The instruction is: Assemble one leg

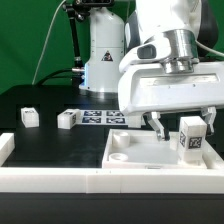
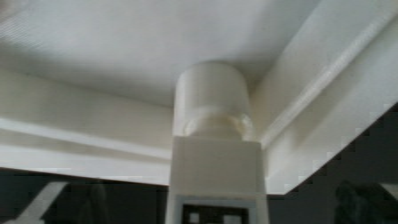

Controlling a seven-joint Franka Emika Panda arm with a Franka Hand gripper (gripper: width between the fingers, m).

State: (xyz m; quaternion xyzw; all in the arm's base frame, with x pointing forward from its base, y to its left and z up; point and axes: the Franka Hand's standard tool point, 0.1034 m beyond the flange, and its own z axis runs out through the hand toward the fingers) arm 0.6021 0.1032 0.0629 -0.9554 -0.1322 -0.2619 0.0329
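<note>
A white leg (image 1: 191, 140) with a black-and-white tag stands upright at a corner of the large flat white square piece (image 1: 130, 152) on the exterior view's right. My gripper (image 1: 181, 129) hangs over it with one finger on each side and looks open, with a gap to the leg. In the wrist view the leg (image 2: 217, 150) runs up the middle, its round end against the square piece's (image 2: 107, 60) rimmed corner. The dark fingers (image 2: 43, 206) sit wide apart at the edges. Two more legs (image 1: 28, 117) (image 1: 67, 119) lie on the black table at the left.
The marker board (image 1: 100, 117) lies behind the square piece near the robot's base. A low white wall (image 1: 50, 178) runs along the table's front edge and turns back at the exterior view's left (image 1: 5, 148).
</note>
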